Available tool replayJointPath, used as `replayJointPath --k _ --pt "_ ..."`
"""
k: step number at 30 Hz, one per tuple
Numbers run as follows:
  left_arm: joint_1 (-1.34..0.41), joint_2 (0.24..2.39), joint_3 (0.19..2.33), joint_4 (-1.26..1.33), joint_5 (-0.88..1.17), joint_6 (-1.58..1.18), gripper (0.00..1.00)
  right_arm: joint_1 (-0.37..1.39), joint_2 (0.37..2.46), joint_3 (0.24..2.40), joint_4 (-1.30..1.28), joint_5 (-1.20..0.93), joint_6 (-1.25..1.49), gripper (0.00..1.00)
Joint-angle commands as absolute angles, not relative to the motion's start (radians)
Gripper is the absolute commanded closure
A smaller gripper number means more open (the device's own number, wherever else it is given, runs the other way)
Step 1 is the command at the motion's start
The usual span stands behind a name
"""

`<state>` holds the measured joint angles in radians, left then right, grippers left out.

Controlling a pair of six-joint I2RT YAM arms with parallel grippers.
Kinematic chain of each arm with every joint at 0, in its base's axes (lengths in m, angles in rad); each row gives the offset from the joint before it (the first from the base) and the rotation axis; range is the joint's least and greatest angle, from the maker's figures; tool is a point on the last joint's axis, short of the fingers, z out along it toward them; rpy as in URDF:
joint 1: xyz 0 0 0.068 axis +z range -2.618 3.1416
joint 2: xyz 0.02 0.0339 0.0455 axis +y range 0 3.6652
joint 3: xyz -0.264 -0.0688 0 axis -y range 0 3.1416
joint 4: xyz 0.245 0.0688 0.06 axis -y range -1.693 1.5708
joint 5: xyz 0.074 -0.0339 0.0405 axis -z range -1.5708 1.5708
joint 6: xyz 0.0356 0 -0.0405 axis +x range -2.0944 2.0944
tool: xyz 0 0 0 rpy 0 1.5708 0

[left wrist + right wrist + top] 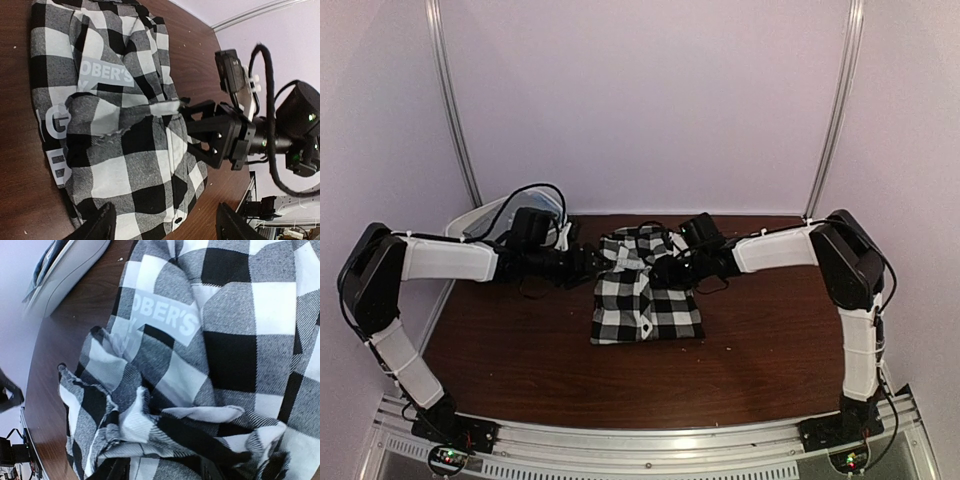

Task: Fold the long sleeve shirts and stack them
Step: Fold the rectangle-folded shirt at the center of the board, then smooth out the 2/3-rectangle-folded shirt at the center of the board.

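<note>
Top view, shirt: the shirt (645, 300) lies in the middle of the surface (520, 350) as a rough rectangle. Its near half is flat and square and its far half is rumpled.
Top view, arms: both arms reach inward to the far half. The left claw (592, 265) is at the shirt's left edge and the right claw (670, 268) is over the cloth on the right.
Top view, tub: a white tub (470, 218) sits at the far left corner, partly behind the left arm.
Left wrist, left claw: the left claw (165, 227) has its fingers wide apart. It hangs above the cloth and holds nothing.
Left wrist, right claw: the right claw (186, 125) meets a raised flap at the shirt's edge, its jaws partly apart. I cannot tell whether they clamp the flap.
Left wrist, shirt: no sleeve trails onto the wood. A grey print (107, 75) with white letters faces up.
Right wrist, shirt: cloth bunches in thick creases just ahead of the right claw (165, 470). The grip cannot be told from this view either.
Right wrist, tub: something blue-grey lies in the tub (70, 270), but I cannot tell what it is.
Done so far: the shirt looks narrowed, with its sleeves folded in and one end squared.
Left to do: the bunched end probably needs smoothing and folding over. No second shirt shows for certain and no stack exists, so I judge the task well short of half done.
</note>
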<state>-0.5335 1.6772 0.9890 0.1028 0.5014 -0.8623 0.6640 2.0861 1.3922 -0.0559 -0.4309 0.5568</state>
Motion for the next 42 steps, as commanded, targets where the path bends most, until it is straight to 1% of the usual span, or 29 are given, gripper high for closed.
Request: replayJointPath --k 1,5,9,12,18,22,24,29,37,42 --pt "-0.585 1.686 0.977 0.167 0.529 -0.876 0.35 0.633 2.141 1.45 -0.072 -0.473 0.559 0.48" --pt "-0.63 1.754 1.022 0.18 0.537 -0.885 0.47 0.621 2.126 1.449 -0.076 -0.476 0.548 0.42" --pt "-0.666 1.844 1.1 0.18 0.543 -0.885 0.57 0.596 2.072 1.431 -0.094 -0.453 0.535 0.38" --pt "-0.67 1.918 1.155 0.185 0.544 -0.887 0.59 0.569 2.014 1.397 -0.098 -0.433 0.531 0.36" --pt "-0.667 2.056 1.308 0.139 0.524 -0.862 0.59 0.561 1.921 1.341 -0.115 -0.397 0.518 0.35" --pt "-0.655 2.133 1.376 0.121 0.512 -0.86 0.59 0.567 1.869 1.281 -0.089 -0.415 0.527 0.4" --pt "-0.647 2.157 1.396 0.117 0.506 -0.861 0.59 0.568 1.854 1.258 -0.075 -0.428 0.53 0.48" --pt "-0.635 2.179 1.414 0.11 0.49 -0.858 0.59 0.578 1.875 1.239 -0.063 -0.464 0.523 0.61" --pt "-0.623 2.187 1.461 0.068 0.483 -0.818 0.57 0.604 1.989 1.304 -0.06 -0.51 0.512 0.7" --pt "-0.61 2.137 1.474 0.036 0.473 -0.777 0.53 0.571 2.041 1.32 -0.056 -0.501 0.518 0.71"
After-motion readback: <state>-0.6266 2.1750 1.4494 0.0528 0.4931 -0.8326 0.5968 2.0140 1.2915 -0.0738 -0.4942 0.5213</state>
